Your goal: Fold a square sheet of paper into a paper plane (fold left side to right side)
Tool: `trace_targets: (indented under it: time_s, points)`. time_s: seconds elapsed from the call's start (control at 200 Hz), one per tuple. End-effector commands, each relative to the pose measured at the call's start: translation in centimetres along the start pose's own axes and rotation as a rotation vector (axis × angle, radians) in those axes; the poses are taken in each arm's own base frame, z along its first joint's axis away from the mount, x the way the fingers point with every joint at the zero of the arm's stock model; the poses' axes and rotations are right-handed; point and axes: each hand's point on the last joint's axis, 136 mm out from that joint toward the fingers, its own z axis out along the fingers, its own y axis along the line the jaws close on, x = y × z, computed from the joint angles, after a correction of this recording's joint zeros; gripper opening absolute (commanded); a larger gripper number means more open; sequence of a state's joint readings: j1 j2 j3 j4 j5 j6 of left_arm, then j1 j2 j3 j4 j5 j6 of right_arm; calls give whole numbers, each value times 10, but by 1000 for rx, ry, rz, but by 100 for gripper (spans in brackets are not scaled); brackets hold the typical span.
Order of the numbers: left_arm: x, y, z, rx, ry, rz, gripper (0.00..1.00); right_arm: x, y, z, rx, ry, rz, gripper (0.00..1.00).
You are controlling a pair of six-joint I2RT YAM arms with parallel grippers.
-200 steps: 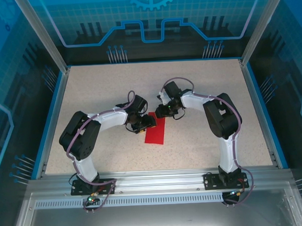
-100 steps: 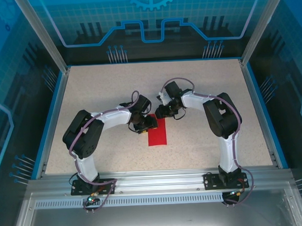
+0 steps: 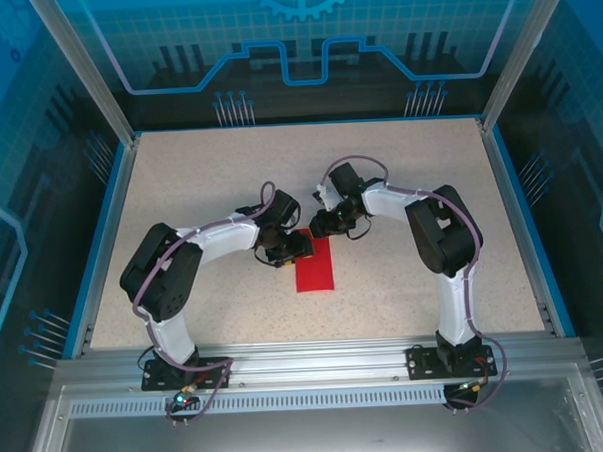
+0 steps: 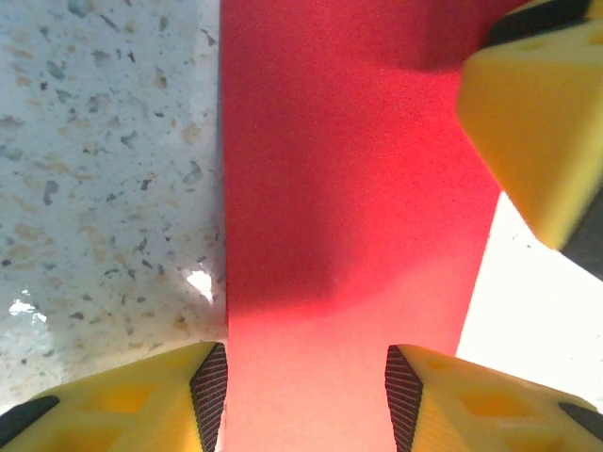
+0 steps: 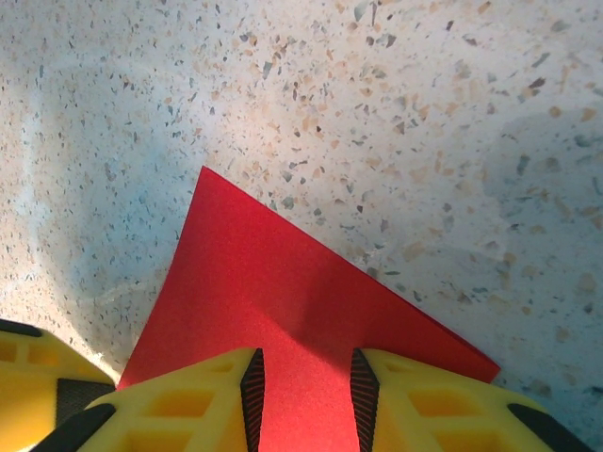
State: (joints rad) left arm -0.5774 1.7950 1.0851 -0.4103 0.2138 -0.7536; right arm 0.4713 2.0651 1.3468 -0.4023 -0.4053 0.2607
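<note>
The left jaws stand about half open, their pads [image 4: 209,395] either side of a band of the red paper [image 4: 339,188] that runs flat through the gap. Nothing looks clamped, and I cannot tell whether the tips press on it. They have narrowed over the last second. The right jaws are set narrower and steady, pads [image 5: 252,395] apart with red paper between them at the sheet's far end. That too reads as tips on or just over the paper, not a pinch.

Outward from there, the paper has changed most. 1 second ago the strip lay slanted, its near end swung left; now it lies square, long axis near to far, mid-counter [image 3: 180,191]. The left arm [image 3: 217,238] has shifted slightly right with it. The paper shows as a narrow red rectangle, so I judge the left-to-right fold already laid over and just trued up. The closing left jaws suggest the crease comes next.

The top view gives the whole strip, with the left arm and the right arm [image 3: 400,197] meeting at its far end. The left wrist view adds the strip's straight edge on the counter and the right arm's yellow fingertip [image 4: 537,122] over the paper. The right wrist view adds 1 sharp corner lying flat on the speckle
</note>
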Motion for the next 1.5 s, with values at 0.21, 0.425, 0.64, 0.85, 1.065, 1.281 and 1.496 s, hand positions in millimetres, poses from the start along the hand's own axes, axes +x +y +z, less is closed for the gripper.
trace_targets:
  time_s: [0.21,0.425,0.64,0.85,1.065,1.281,1.496]
  points:
    - [9,10,-8,-21,-11,-5,59,20,-13,11,-3,68,33,34]
    - [13,8,1,-5,23,-9,58,20,-12,11,-8,67,35,33]
    - [18,5,9,3,54,-1,58,20,-12,11,-9,69,37,34]
    - [19,9,14,-16,66,-7,58,20,-12,11,-13,70,36,34]
    - [26,3,17,7,85,10,53,20,-12,12,-14,69,36,34]
    - [22,1,8,9,48,12,49,21,-12,12,-15,73,39,34]
    - [20,3,2,-2,27,13,47,20,-12,12,-15,72,40,34]
